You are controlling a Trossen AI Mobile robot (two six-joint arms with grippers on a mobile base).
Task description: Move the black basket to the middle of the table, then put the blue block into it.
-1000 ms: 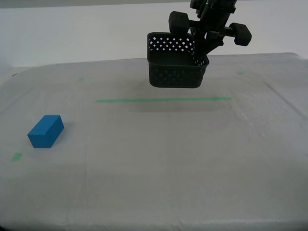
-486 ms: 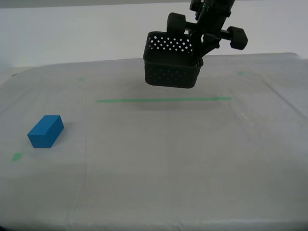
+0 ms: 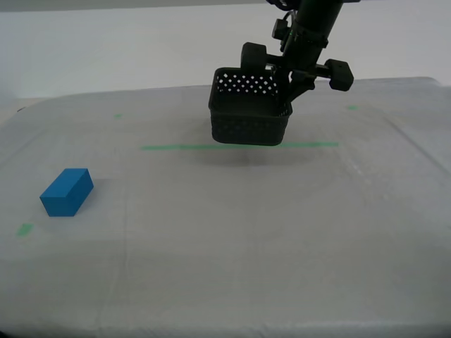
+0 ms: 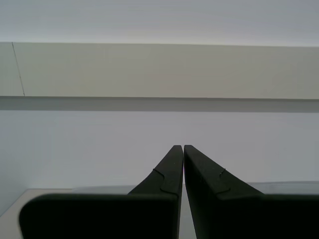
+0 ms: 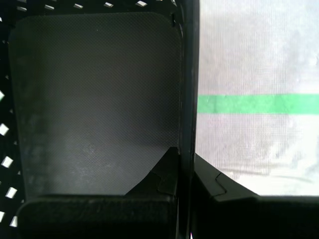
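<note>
The black basket [image 3: 248, 107] hangs in the air above the table [image 3: 225, 246], over the long green tape line [image 3: 176, 147]. My first gripper [image 3: 290, 88] is shut on the basket's wall nearest the exterior view's right; the first wrist view shows one finger inside the basket [image 5: 94, 99] and one outside, with the wall [image 5: 188, 99] clamped between them. The blue block [image 3: 67, 191] lies on the table at the exterior view's left, far from the basket. My second gripper [image 4: 183, 148] is shut and empty, facing a pale wall.
Small green tape bits [image 3: 25, 229] mark the cloth near the block, and others lie at the back [image 3: 353, 107]. The green line also shows under the basket in the first wrist view [image 5: 259, 103]. A white wall stands behind the table.
My first gripper has carried the basket lower and slightly toward the exterior view's left, closer to the green line. The blue block has not moved.
</note>
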